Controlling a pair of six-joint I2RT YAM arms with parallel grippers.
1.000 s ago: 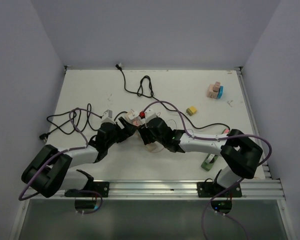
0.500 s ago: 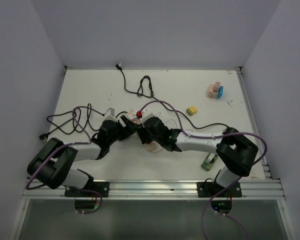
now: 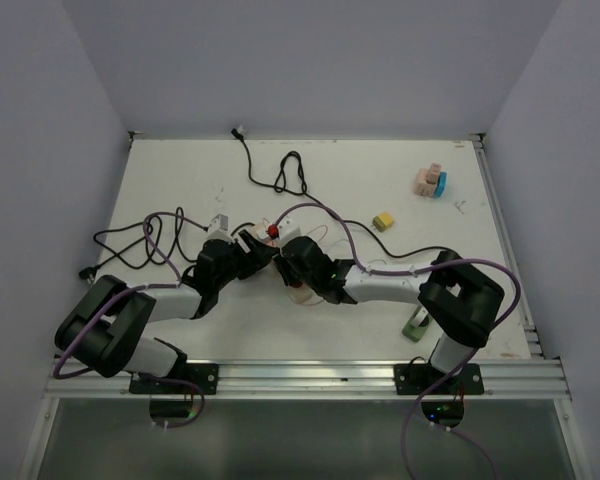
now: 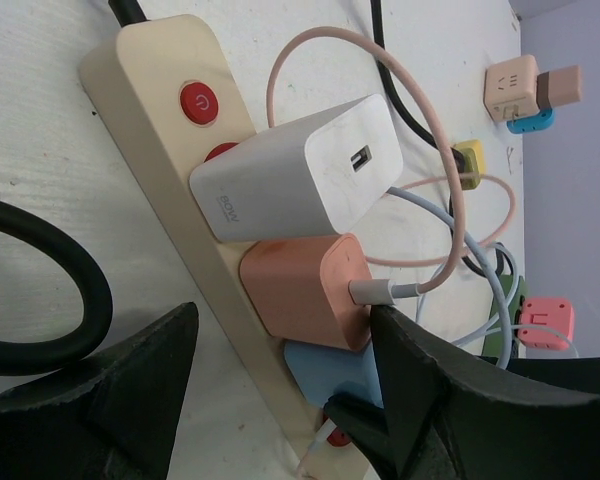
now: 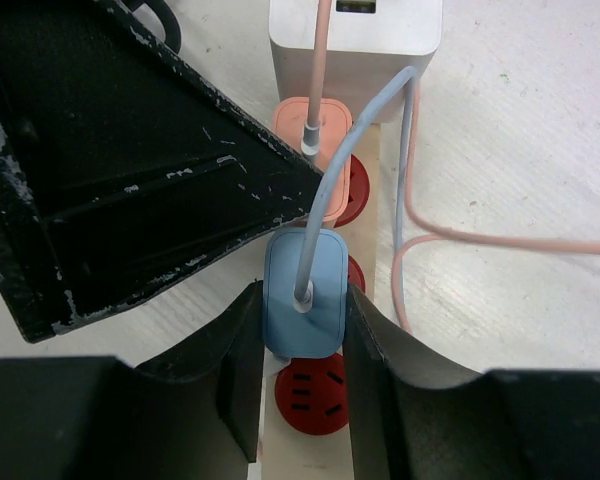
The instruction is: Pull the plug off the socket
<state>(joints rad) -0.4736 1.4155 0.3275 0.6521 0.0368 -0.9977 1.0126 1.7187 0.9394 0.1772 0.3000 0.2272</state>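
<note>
Right gripper (image 5: 302,335): black fingers (image 5: 375,350) lie against both flanks of the pale blue rounded plastic plug (image 5: 303,300). Clamped on it. The pale blue plug is seated in the cream plastic power strip (image 5: 373,235), and its pale blue cable (image 5: 308,240) arcs out ahead of the fingertips, then bends back beside the strip.

Behind the plug, between the finger roots: a red socket face (image 5: 310,395) with dark slots, nothing in it.

Ahead of the fingertips, in order along the strip: a peach plastic plug (image 5: 315,125) with a pink cable (image 5: 480,240), then a white charger block (image 5: 355,30).

Left gripper (image 4: 280,325): jaws wide apart, holding nothing, straddling the strip crosswise at the peach plug. One finger (image 4: 140,370) stands clear of the strip's edge. The other tip sits at the pink cable's connector; cannot tell whether it touches. The pale blue plug shows low between these fingers, next along from the peach one.

Writing: the red round button (image 4: 199,100) at the strip's far end, beyond the left fingertips, bears a white power symbol. The charger's side carries small grey print that looks like "65W", but the digits are too small to be sure. No brand name is legible anywhere.

Well beyond the left gripper: a tan cube adapter (image 4: 510,85) and a thick black cable (image 4: 40,300) looping beside the clear finger.
</note>
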